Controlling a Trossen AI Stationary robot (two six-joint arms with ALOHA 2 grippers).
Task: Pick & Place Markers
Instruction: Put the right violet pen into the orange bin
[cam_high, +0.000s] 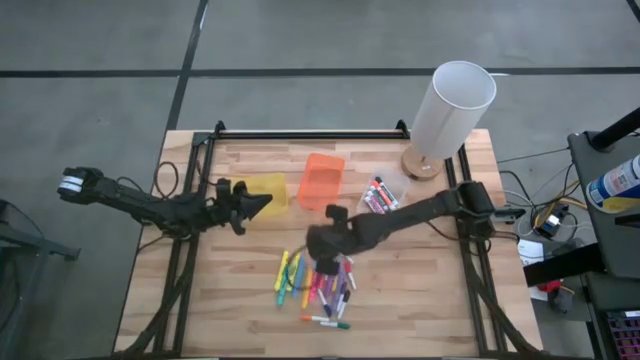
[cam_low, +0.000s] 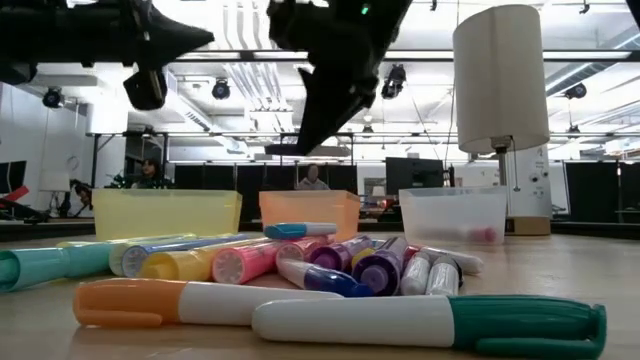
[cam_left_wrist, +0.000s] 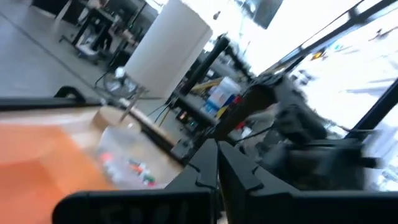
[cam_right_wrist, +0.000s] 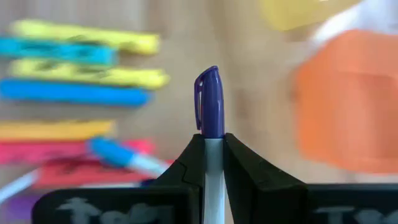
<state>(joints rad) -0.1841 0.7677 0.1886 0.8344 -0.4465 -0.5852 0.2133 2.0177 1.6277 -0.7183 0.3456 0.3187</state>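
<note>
A purple-capped marker (cam_right_wrist: 209, 102) is being pinched between the two fingers of the right gripper (cam_right_wrist: 211, 149), its white barrel clamped in the narrow gap and its cap sticking out past the fingertips. In the high view the right gripper (cam_high: 325, 245) is being held above the table (cam_high: 420, 310), over the far end of the marker pile (cam_high: 318, 290) and in front of the orange bin (cam_high: 321, 181).

The rest of the markers are lying loose on the wood in a cluster toward the table's front middle: yellow, blue, pink, purple and green ones side by side or crossing. In the low view an orange-capped marker (cam_low: 170, 303) and a green-capped marker (cam_low: 430, 325) are seen nearest the camera. A few more markers are sitting inside the clear bin (cam_high: 382, 194), which is placed beside the base of the white lamp (cam_high: 450, 112).

The left gripper (cam_high: 250, 205) is being held with its fingers pressed together and nothing between them, over the yellow bin (cam_high: 270, 188), which is standing just beside the orange one.
</note>
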